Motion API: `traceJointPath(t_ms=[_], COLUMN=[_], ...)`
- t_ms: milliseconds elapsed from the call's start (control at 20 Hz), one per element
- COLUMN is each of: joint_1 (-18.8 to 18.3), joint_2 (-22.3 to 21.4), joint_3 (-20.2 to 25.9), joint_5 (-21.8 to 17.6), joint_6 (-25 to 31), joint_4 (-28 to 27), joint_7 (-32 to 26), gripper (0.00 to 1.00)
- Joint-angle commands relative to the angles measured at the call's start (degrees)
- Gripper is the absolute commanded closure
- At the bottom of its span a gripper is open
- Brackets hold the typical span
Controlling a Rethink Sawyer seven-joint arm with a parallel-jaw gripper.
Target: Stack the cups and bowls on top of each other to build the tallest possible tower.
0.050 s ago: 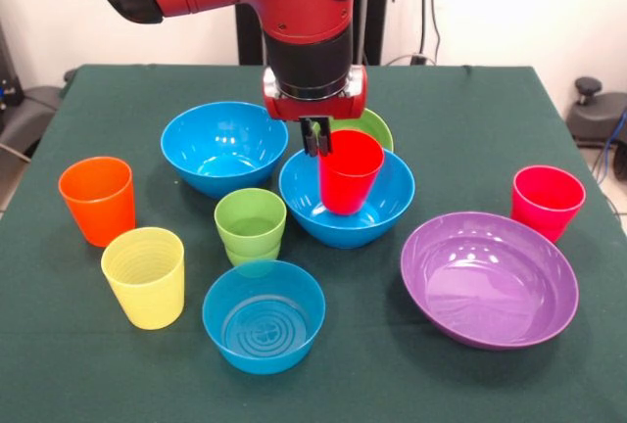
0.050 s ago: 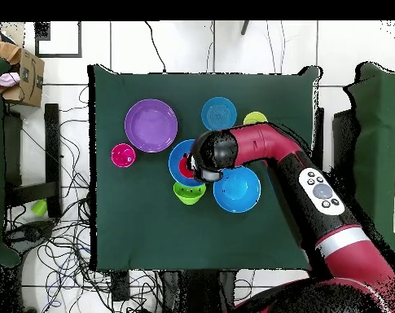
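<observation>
The red cup (image 1: pixel 351 170), a glossy smooth tumbler, sits upright inside a large blue bowl (image 1: pixel 347 203) near the middle of the table (image 1: pixel 460 100), its base down in the bowl's hollow. The tool (image 1: pixel 315 137) comes straight down on the cup's rim, its dark fingers pressed close on the wall at the cup's far-left edge, pinching it. Above the tool, a red clamp plate and the arm's (image 1: pixel 294 2) black-and-red barrel fill the top of the front view.

Just behind that bowl a small green bowl (image 1: pixel 374 125) peeks out, mostly hidden by the arm. To the left sits the second large blue bowl (image 1: pixel 223 146), smooth and shiny, empty, mouth up. In front of it stands the light green cup (image 1: pixel 251 224), ribbed, close beside the occupied bowl. Nearer the camera lies the small blue bowl (image 1: pixel 264 315), with raised concentric rings on its bottom. Over at the left, the orange cup (image 1: pixel 97 199) and the yellow cup (image 1: pixel 145 276) stand upright, near each other, the yellow one with fine horizontal ribs.

On the right, the wide purple bowl (image 1: pixel 488 278) rests shallow and glossy, and a pinkish-red cup (image 1: pixel 547 201) stands just behind it. The table wears a dark green cloth, matte and faintly wrinkled.
</observation>
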Motion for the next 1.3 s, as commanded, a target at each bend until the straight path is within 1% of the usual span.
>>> traceJointPath(t_ms=[50,350,1300], joint_1=[1.86,1.99,2.11], joint_2=[2.93,3.9,4.62], joint_3=[0.83,0.81,0.86], joint_5=[-2.93,-3.54,-4.0], joint_6=[0.81,0.57,-1.4], joint_4=[0.9,-0.45,-0.89], joint_7=[-16.74,-17.52,-16.18], gripper=[1.0,1.0,1.0])
